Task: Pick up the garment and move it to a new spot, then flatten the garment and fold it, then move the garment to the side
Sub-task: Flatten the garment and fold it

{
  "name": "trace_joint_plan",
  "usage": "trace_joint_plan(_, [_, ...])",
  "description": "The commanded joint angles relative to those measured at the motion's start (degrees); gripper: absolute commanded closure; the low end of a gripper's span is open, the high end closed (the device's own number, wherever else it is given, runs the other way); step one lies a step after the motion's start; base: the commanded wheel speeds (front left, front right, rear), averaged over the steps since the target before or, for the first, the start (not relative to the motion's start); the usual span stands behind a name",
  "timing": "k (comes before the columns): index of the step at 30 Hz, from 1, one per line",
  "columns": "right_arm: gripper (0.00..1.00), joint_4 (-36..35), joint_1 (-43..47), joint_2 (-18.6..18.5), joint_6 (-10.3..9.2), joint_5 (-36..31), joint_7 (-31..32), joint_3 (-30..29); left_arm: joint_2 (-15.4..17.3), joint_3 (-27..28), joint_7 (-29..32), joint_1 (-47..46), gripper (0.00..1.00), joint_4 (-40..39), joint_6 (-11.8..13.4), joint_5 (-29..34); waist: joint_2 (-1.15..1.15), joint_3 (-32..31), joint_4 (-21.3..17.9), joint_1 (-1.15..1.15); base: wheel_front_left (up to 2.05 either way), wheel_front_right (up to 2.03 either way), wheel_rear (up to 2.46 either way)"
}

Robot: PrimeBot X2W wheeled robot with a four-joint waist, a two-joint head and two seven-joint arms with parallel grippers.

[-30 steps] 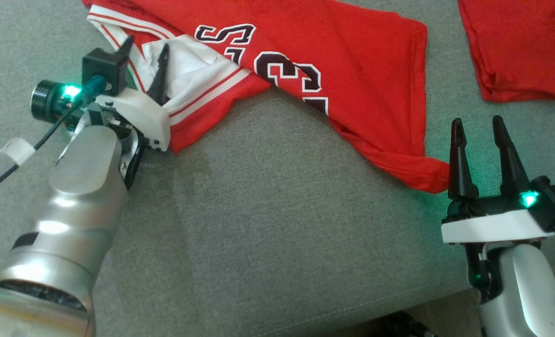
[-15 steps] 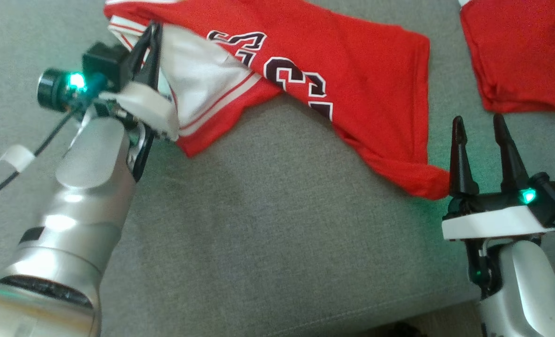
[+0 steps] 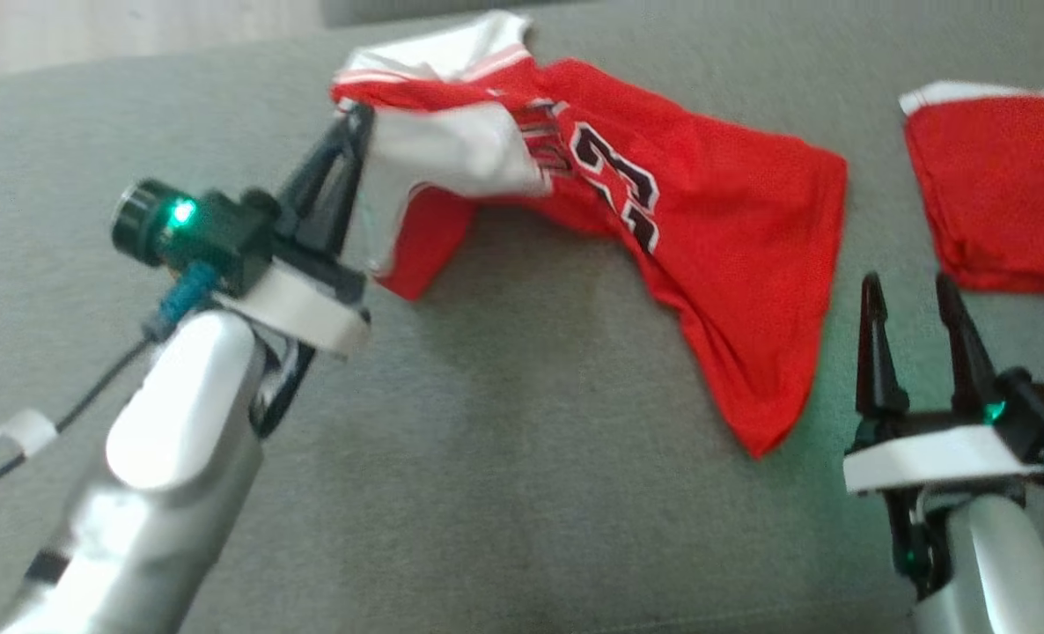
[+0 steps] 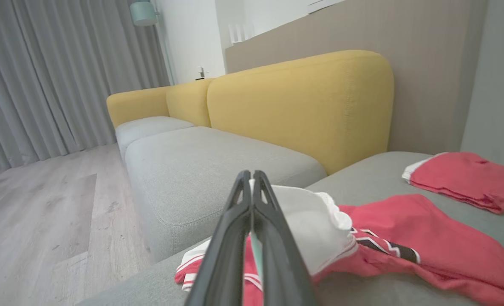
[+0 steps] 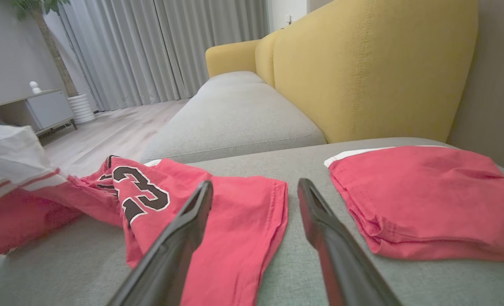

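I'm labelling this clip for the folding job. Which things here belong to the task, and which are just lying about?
In the job: red jersey, left gripper shut on its white part, right gripper open.
Lying about: folded red garment, yellow sofa back, grey curtains.

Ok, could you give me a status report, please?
Left gripper shut on jersey, one end raised. Right gripper open, clear of it. Second red garment lies apart, right.

The garment (image 3: 724,229) was a red jersey with white trim and the dark number 23. It lay partly on the grey cushion (image 3: 522,458), its white-lined end lifted up, the rest spread out and wrinkled.
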Motion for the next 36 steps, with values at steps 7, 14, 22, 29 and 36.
trace_joint_plan(7, [0.00, -0.1, 1.4, -0.2, -0.05, 0.7, -0.6, 0.4, 7.7, -4.5, 7.0, 8.3, 1.00, -14.0, -0.6, -0.3, 0.00, -6.3, 7.0, 0.01, 0.00, 0.00, 0.00])
trace_joint_plan(14, [0.00, 1.1, 2.0, -0.2, -0.05, 1.4, -0.6, 0.8, 17.0, -10.3, 14.1, 15.2, 1.00, -23.9, -0.8, -0.1, 0.00, -8.8, 10.1, 0.01, 0.00, 0.00, 0.00])
trace_joint_plan(22, [0.00, 2.4, 3.1, -0.2, -0.05, 2.5, -0.6, 1.2, 22.5, -7.7, 18.2, 19.8, 1.00, -32.3, 3.1, -1.8, 0.00, -10.7, 12.0, 0.01, 0.00, 0.00, 0.00])
trace_joint_plan(29, [0.00, 3.3, 3.3, -0.2, -0.05, 2.7, -0.6, 2.0, 23.2, -9.3, 19.9, 21.3, 1.00, -33.0, 3.1, -1.7, 0.00, -12.1, 12.0, 0.01, 0.00, 0.00, 0.00])
trace_joint_plan(36, [0.00, 3.9, 3.2, -0.2, -0.05, 2.4, -0.6, 2.7, 23.2, -13.5, 22.8, 24.0, 0.00, -31.4, 1.1, -4.5, 0.00, -13.1, 10.8, 0.01, 0.00, 0.00, 0.00])
